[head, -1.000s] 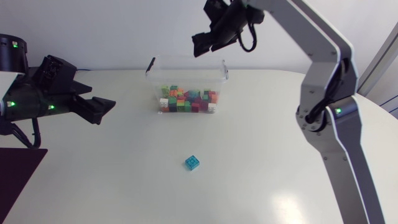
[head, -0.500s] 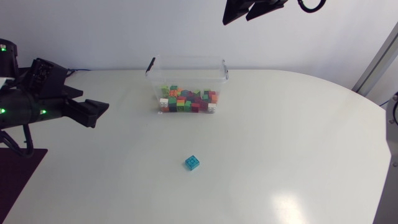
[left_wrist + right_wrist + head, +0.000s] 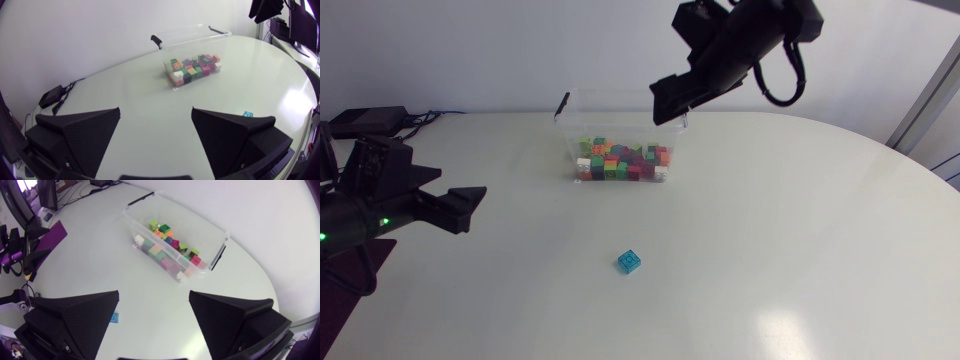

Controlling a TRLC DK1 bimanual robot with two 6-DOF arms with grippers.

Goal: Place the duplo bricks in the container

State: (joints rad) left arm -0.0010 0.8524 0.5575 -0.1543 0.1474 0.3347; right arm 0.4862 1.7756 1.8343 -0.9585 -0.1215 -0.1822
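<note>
One teal brick (image 3: pixel 629 261) lies alone on open bench (image 3: pixel 770 250), squarish with no clear long axis, well apart from the clear container (image 3: pixel 620 120). The bricks (image 3: pixel 620 160) inside are too small to count. The left hand (image 3: pixel 465 203) hangs wide near the bench's side edge, and the right hand (image 3: pixel 670 100) is wide above the container's rim

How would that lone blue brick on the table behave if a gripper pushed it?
The blue brick looks like small hard plastic, so probably stiff and light. Boxy and flat on the table, it should slide, not roll or tip.
</note>
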